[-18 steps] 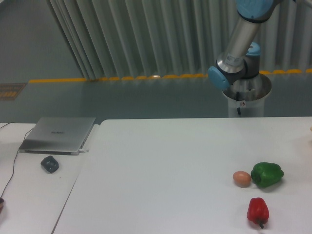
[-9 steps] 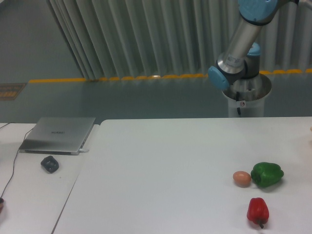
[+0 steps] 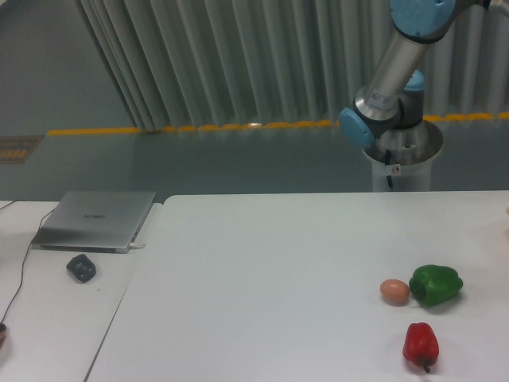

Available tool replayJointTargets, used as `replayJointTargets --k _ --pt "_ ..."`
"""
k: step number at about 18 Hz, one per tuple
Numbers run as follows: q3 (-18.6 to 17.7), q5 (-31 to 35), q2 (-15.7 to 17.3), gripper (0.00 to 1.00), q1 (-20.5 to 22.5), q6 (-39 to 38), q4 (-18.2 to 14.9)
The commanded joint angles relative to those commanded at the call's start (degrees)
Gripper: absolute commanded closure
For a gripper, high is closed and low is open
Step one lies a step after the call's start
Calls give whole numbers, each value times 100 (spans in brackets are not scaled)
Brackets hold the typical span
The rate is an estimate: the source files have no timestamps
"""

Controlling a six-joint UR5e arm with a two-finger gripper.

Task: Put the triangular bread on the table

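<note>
On the right half of the big white desk (image 3: 262, 270) three foods sit together: a brown egg (image 3: 394, 291) touching or just beside a green pepper (image 3: 436, 285), and a red pepper (image 3: 420, 344) near them toward the front edge. They are bunched at one side, which leaves bare white surface across the middle and left, the likely room for setting something down.

Behind the desk's far edge rises the robot arm (image 3: 390, 72), its silver forearm slanting up and out of the top of the view from a blue-capped joint above a white pedestal (image 3: 402, 163). The claw is out of view, past the top or right edge, so whether its fingers are apart, together or clamped on anything cannot be told.

The triangular bread is not clearly visible either; only a faint tan sliver shows at the far right border, too small to name. My judgement is that the bread is either off to the right or already carried out of view, and the placing is not yet done.

A silver laptop (image 3: 95, 220) and a dark mouse (image 3: 81, 267) rest on the smaller side table (image 3: 48, 318) at left, apart from the work.
</note>
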Motion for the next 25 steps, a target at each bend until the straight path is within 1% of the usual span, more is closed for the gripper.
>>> replayJointTargets --k 3,4,7,8,11,12,13,14,16,17,18,20,21,22,24,25 --pt "0 0 -9 10 17 17 0" --pt "9 0 -9 16 18 -9 0" --pt "9 26 0 22 0 -17 0" --pt "9 35 0 28 -9 -18 -9" --pt "-9 18 0 30 -18 -18 -9" --pt "-9 18 0 34 -18 -18 0" --pt "9 35 0 45 -18 -26 -9" --pt "9 44 9 51 -18 -26 -9" --pt "26 62 26 56 -26 -53 -35" --pt "87 62 35 56 -26 -44 -79" --pt "114 62 53 60 -26 -53 -149" --pt "210 62 62 63 -44 -53 -368" --pt "228 70 62 69 -44 -53 -395" --pt "246 70 62 73 -44 -53 -404" --pt "325 62 62 73 -26 -53 -465" --pt "438 62 53 73 -18 -44 -596"
